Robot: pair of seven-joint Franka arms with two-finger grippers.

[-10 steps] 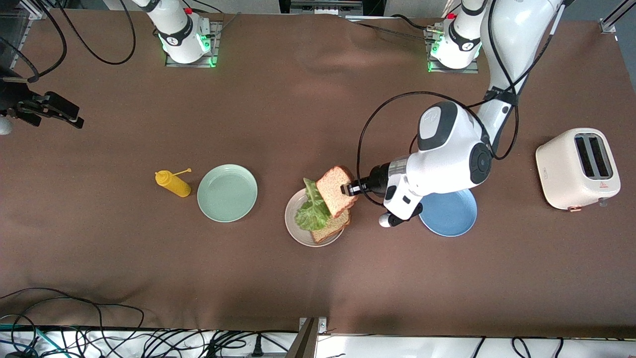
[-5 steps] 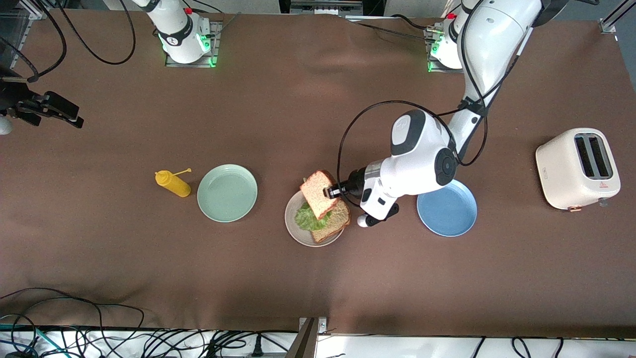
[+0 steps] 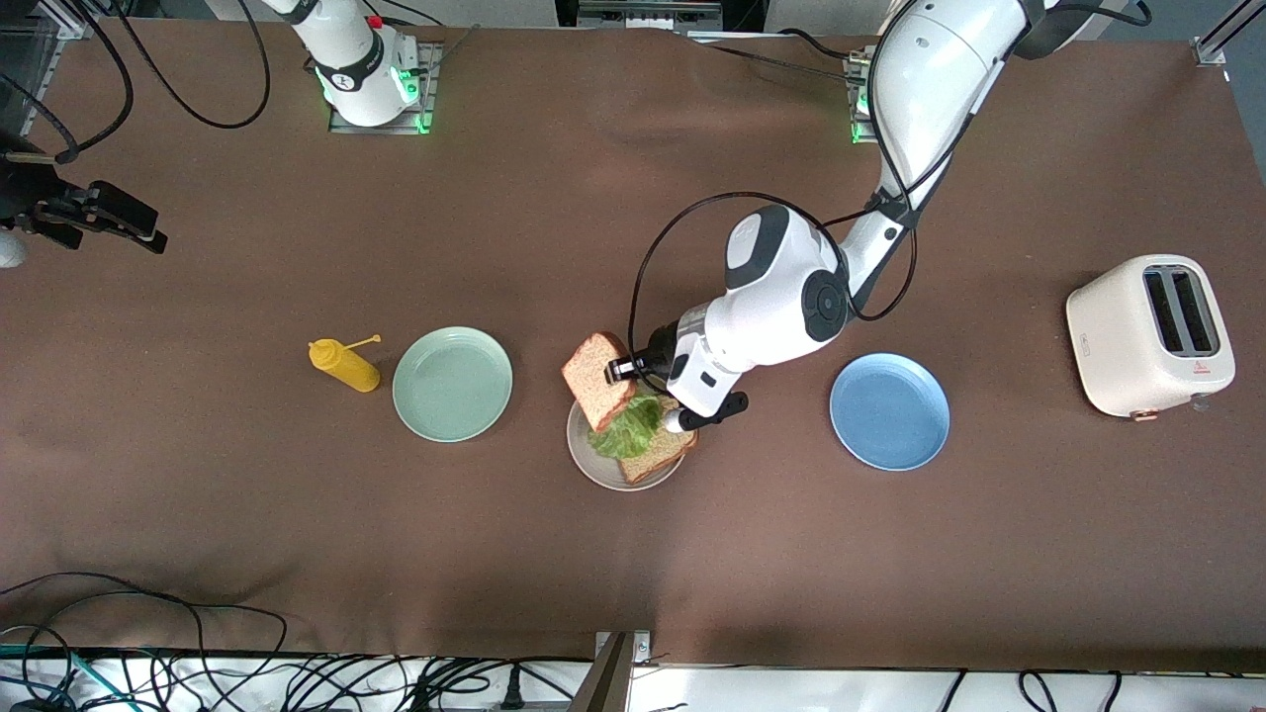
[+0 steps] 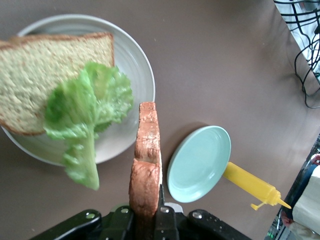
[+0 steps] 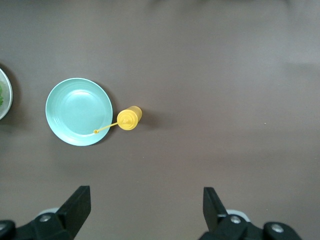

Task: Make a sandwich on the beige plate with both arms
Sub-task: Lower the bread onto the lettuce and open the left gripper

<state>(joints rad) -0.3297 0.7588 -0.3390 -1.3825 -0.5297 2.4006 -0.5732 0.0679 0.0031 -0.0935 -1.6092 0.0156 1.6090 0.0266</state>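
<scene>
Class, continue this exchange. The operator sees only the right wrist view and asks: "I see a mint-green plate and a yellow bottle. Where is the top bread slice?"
Observer: The left gripper is shut on the top slice, over the beige plate.
Operator: What is on that plate?
Observer: A bottom slice with a lettuce leaf on it.
Operator: And my own gripper?
Observer: The right gripper waits open above the right arm's end of the table.
</scene>
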